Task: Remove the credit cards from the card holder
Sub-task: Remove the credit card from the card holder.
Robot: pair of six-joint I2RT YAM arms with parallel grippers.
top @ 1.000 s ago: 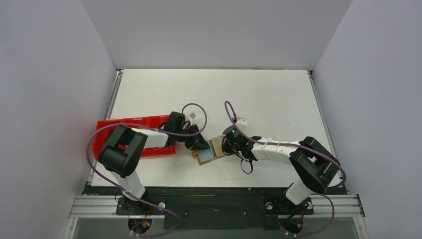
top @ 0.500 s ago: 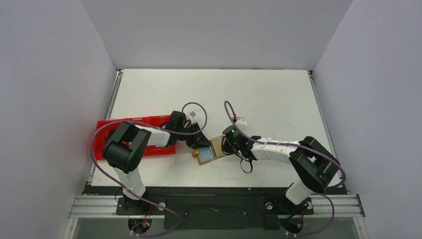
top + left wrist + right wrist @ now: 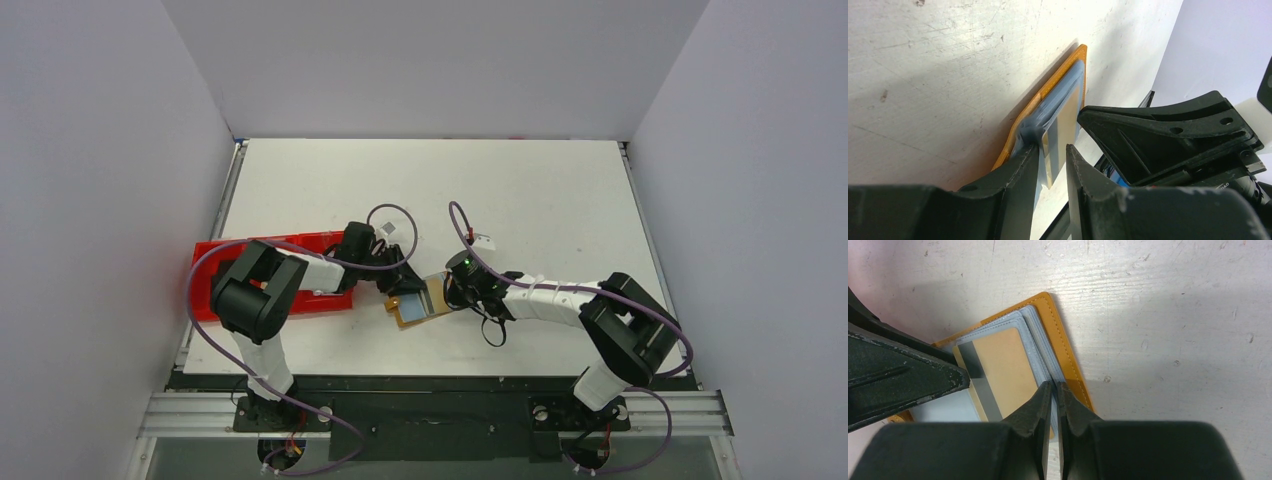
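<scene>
2 low, outstretched arms [image 3: 545,297] converge over the surface [image 3: 1158,310]: left hand's part-open fingers straddle a tan credit card [image 3: 1003,360]; right hand [image 3: 1054,390] pinches together on the card holder's [image 3: 1068,365] clear sleeves [image 3: 1034,332].

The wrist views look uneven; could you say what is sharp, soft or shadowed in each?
Left wrist view: the left end effector is blurred, the tan leather-look card holder sharper, casting a dark shadow on the white table. Right wrist view: table scratches crisp, the right end effector dark.

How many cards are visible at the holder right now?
1: a tan striped card on the open card holder, one end between the left gripper's part-open fingers. Others may be hidden in the grey sleeves.
</scene>
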